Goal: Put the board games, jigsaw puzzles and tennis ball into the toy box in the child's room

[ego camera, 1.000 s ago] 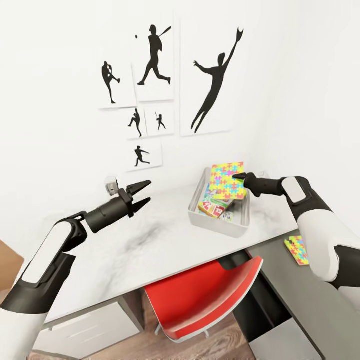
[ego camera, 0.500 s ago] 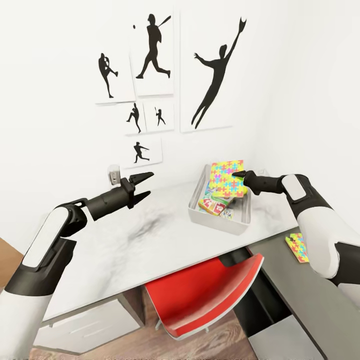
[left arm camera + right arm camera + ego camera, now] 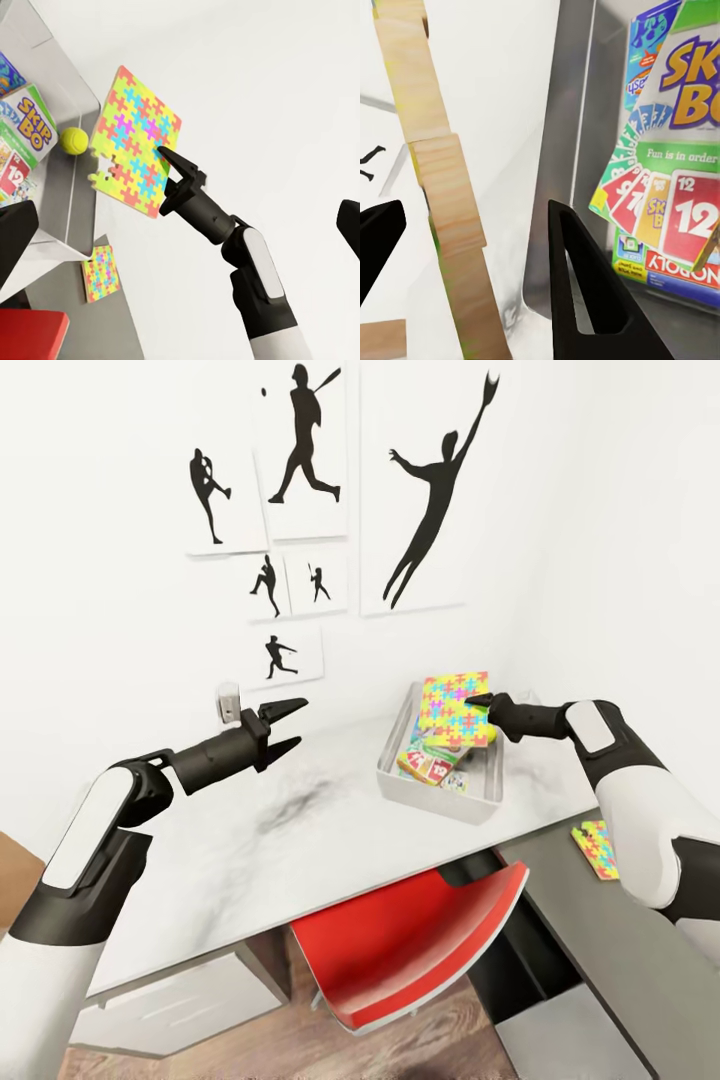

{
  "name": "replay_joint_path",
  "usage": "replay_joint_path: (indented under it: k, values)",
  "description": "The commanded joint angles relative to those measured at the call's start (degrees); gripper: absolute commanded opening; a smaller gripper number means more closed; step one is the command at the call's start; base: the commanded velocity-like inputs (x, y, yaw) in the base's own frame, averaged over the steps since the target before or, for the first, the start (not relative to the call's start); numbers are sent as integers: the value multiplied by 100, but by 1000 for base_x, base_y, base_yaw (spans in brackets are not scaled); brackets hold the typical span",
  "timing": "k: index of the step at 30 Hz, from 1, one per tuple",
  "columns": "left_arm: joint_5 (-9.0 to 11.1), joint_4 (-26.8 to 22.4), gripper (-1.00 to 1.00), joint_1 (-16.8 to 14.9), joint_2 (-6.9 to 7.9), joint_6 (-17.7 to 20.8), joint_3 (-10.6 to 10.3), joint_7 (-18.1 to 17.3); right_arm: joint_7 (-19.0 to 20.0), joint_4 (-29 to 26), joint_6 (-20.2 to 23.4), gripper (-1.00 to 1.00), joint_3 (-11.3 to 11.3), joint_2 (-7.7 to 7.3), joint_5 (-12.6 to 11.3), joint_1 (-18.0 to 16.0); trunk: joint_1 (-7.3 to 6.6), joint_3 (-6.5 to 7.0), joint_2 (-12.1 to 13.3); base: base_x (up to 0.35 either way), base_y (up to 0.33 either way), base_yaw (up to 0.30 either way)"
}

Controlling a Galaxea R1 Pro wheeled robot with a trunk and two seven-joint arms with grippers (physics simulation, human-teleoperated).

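1. The right tool (image 3: 478,702) grips a jigsaw puzzle (image 3: 455,709) by its edge, tilted up over the toy box (image 3: 440,792) on the tabletop (image 3: 300,830).
2. Since a second ago the puzzle has stayed up over the box, so I think letting go comes next.
3. The left tool (image 3: 282,724) stays open, holding nothing.
4. The box holds the tennis ball (image 3: 73,140) and a game (image 3: 675,150) reading "SKIP-BO", "12" and "Fun is in order".
5. Another puzzle (image 3: 596,850) lies on the lower desk (image 3: 640,960).
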Motion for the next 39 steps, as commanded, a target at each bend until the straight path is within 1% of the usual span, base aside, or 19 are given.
replay_joint_path:
  k: [1,4,6,7,10,17,25,32,39]
  values:
    - [62,-10,100,-7,4,-2,-3,57,38,5,30,-100,-45,3,52,-12,3,-21,-12,0,0,0]
    - [64,-18,100,-8,4,-1,-2,64,37,9,31,-100,-95,3,52,-19,3,-49,-12,0,0,0]
    - [66,-23,100,-6,4,-1,-2,69,35,14,32,-100,-192,3,52,-24,3,-68,-12,0,0,0]
    - [66,-23,100,-6,4,-1,-2,69,35,14,32,-100,-192,3,52,-24,3,-77,-12,0,0,0]
    - [67,-27,100,-4,5,-1,-3,72,31,31,34,-100,-348,3,57,-28,3,-105,-12,0,0,0]
    - [68,-30,100,-2,-1,-1,-7,75,22,52,39,-100,-472,3,60,-31,3,-171,-12,0,0,0]
    - [68,-31,100,1,-2,5,-19,74,21,63,41,-100,-515,3,61,-26,3,-246,-12,15,0,0]
    - [68,-38,100,6,-3,2,-37,69,23,69,40,-100,-541,3,61,-15,3,-312,-12,128,0,0]
    - [68,-40,100,8,-9,0,-46,68,20,70,41,-100,-548,2,61,-9,3,-378,-12,50,0,0]
